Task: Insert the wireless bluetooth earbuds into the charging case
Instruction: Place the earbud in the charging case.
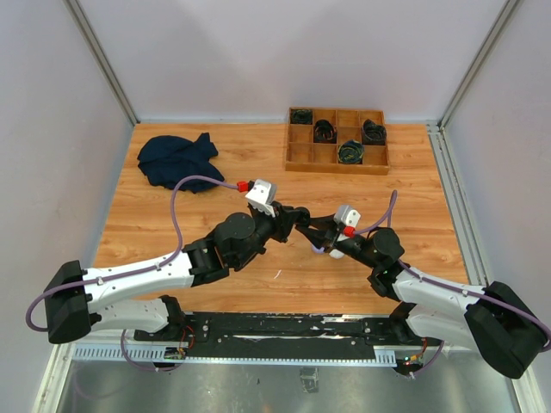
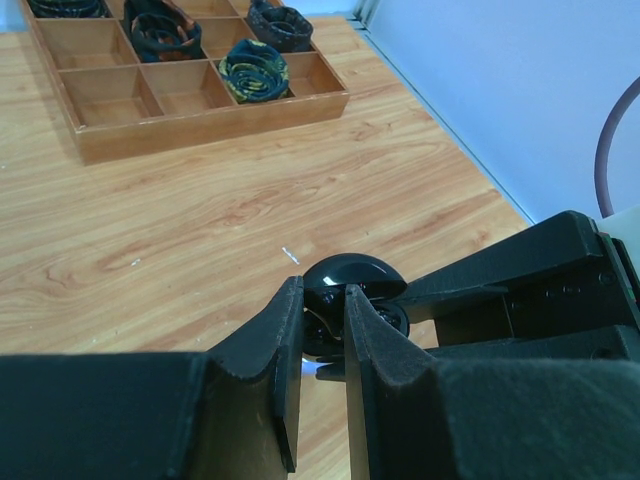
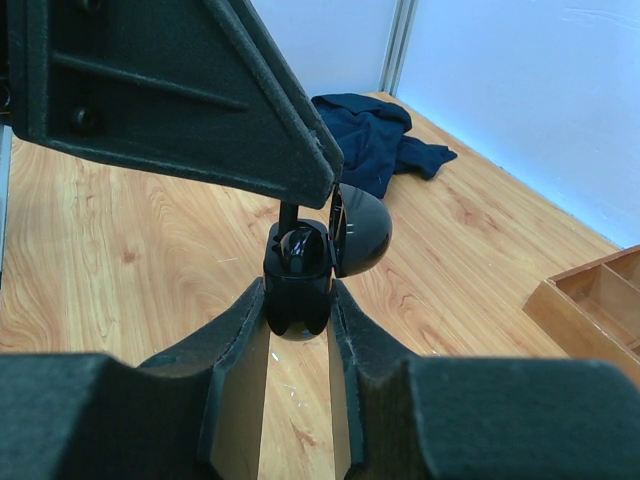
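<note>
Table [image 1: 172,237]: wood-grain top, pale walls on three sides.

Left arm [image 1: 146,275] reaches from lower left of the top view toward centre. Right arm [image 1: 439,297] reaches from lower right. Their tips meet at mid-frame, above the board.

Tray [image 1: 336,169]: wooden, partitioned, upper right of the top view, at the far edge of the table. Four compartments hold rolled-up dark patterned fabric.

Cloth [image 1: 176,161]: dark blue, crumpled, upper left of the top view, well apart from the tray.

Right gripper [image 3: 298,300]: clenched on the case [image 3: 297,270], fingers pressing its two sides. The case is black, round and glossy. It is held off the table at frame centre in the right wrist view. Lid [image 3: 362,235] is hinged open and stands to the right of the base.

Left gripper [image 2: 322,300]: fingers nearly together, pinching a small black bud [image 3: 296,240]. In the right wrist view its finger comes in from upper left and ends just above the open case. The bud hangs below that tip, at the mouth of the case. Cannot tell whether it is seated. In the left wrist view the lid shows as a glossy dome just beyond the fingertips.
</note>
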Controlling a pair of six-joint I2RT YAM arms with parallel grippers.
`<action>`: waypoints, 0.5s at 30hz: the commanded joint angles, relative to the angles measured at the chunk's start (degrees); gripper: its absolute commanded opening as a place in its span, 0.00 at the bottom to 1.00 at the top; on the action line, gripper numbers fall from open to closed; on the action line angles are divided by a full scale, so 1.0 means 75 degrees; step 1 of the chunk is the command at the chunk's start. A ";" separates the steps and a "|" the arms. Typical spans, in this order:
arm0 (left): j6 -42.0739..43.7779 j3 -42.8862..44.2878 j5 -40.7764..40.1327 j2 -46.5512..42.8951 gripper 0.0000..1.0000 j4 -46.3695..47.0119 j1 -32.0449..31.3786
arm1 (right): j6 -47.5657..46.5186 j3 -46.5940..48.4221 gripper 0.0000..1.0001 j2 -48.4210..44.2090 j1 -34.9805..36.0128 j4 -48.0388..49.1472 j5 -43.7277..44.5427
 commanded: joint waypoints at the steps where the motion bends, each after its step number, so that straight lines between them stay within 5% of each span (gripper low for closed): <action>1: -0.0009 -0.0087 -0.0077 0.0053 0.17 0.0282 -0.0125 | 0.0055 0.0293 0.04 -0.0157 -0.0012 0.0278 0.0011; 15: -0.0420 -0.0155 0.0193 -0.0214 0.42 0.0227 -0.0139 | 0.0087 0.0284 0.04 -0.0191 -0.0018 0.0254 -0.0056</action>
